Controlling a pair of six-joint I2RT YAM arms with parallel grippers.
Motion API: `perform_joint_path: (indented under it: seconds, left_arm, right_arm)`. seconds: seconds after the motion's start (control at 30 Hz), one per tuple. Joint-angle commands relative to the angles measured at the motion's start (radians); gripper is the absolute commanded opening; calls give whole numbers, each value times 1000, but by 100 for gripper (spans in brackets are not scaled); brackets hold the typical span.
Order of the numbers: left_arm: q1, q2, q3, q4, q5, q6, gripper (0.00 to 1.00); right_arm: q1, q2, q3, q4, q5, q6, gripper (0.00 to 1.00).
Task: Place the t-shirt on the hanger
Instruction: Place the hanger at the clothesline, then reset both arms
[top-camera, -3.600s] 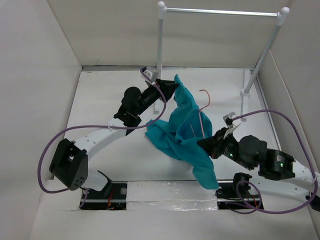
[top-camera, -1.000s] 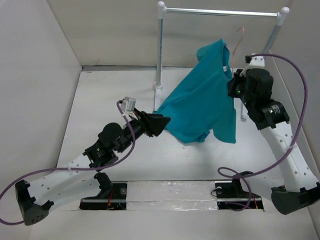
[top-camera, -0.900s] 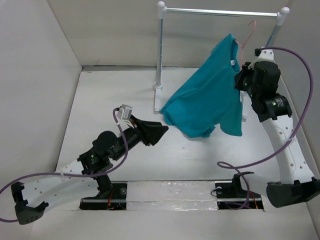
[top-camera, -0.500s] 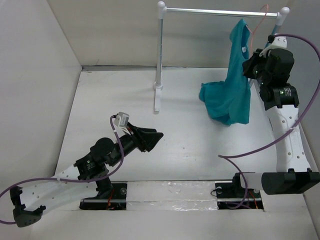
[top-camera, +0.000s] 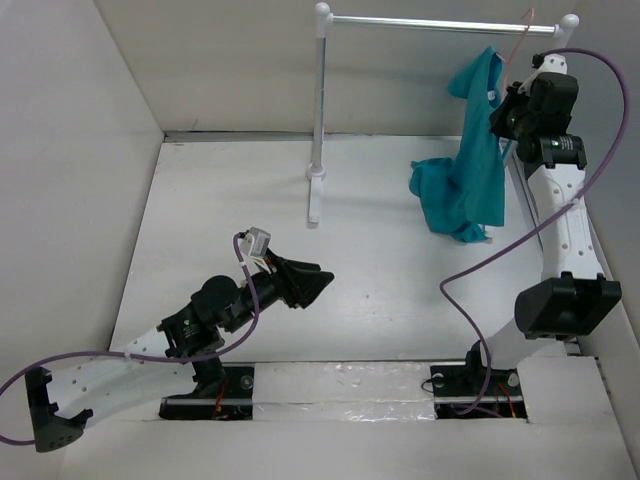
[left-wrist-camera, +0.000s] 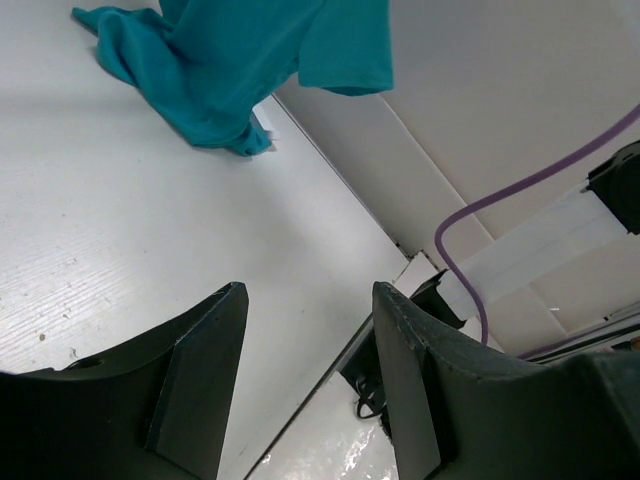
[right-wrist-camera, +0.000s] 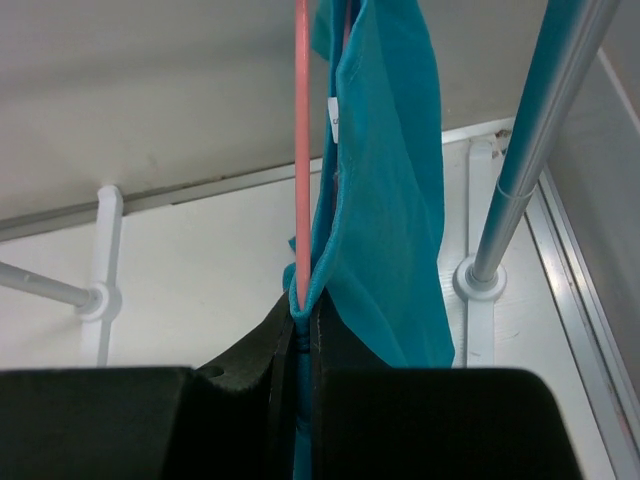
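Hanging over the far right corner of the table (top-camera: 230, 200), the shirt (top-camera: 472, 150) drapes from the hanger (top-camera: 519, 38), its collar up high and the rest falling in a long fold, with a bunched lump of cloth swinging out toward the left. Whether the lowest fold touches the tabletop I can't make out. The right arm is stretched tall along the right edge, and the right gripper (top-camera: 500, 118) is clamped tight at the top of the cloth; from its own camera the right gripper (right-wrist-camera: 300, 322) has its jaws pressed together on the thin pink wire of the hanger (right-wrist-camera: 302, 150) along with a fold of the shirt (right-wrist-camera: 390, 200). The hook rises to about the level of the bar of the rail (top-camera: 440, 24), close to its right post, but I can't tell if it sits over the bar. That post of the rail (right-wrist-camera: 535, 150) stands just beside the cloth. Well apart from all this, toward the near left, the left gripper (top-camera: 322, 281) hovers low over the middle of the table, its jaws part open with nothing between them. Its wrist view shows the left gripper (left-wrist-camera: 310, 295) part open over bare white surface, the shirt (left-wrist-camera: 240, 60) far ahead.
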Motion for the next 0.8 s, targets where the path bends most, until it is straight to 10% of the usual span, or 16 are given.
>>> perform_joint_path:
  seconds: [0.0,0.37,0.53,0.77]
  left_arm:
    - [-4,-8,-3,64,13,14,50]
    - [-4,-34,-6,33,-21,3,50]
    - [-4,-68,-4,-1,-67,-11,50]
    - [-4,-43,74,-131,-191,-17,58]
  right_arm:
    - [-18,1,59,51,-12,-18,0]
    - [-57,-51,-187,229,39,68,2]
    - [-89,-100,-201,271,-39,92,70]
    - [-89,-248,-168,225,-78,103,98]
